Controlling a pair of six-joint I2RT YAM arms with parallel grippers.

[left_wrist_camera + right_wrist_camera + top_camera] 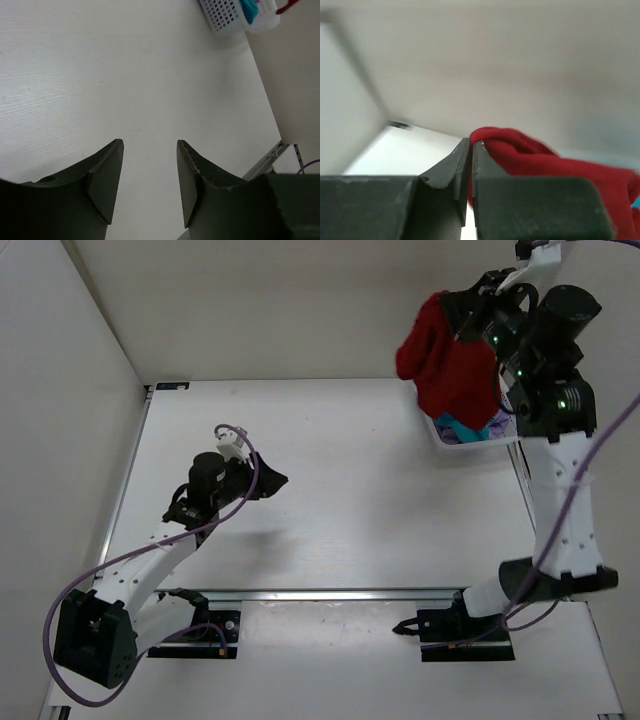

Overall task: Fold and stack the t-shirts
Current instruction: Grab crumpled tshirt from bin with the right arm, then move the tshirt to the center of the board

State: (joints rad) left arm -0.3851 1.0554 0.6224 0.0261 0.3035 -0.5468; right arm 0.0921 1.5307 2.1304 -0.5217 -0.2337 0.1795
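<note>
A red t-shirt [450, 365] hangs bunched in the air at the back right, above the white lattice basket [452, 443]. My right gripper [462, 312] is shut on its upper edge; in the right wrist view the red t-shirt [545, 160] spills out to the right of the pinched jaws of my right gripper [472, 146]. A teal-blue t-shirt [463, 427] and a bit of pale lavender t-shirt [497, 421] lie in the basket under it. My left gripper [270, 480] hovers open over the left part of the table with nothing between its fingers [105, 175].
The basket [225, 17] stands at the table's back right corner, by the right wall. A pale wall closes the back and left side. A metal rail [340, 593] runs along the near edge between the two arm bases.
</note>
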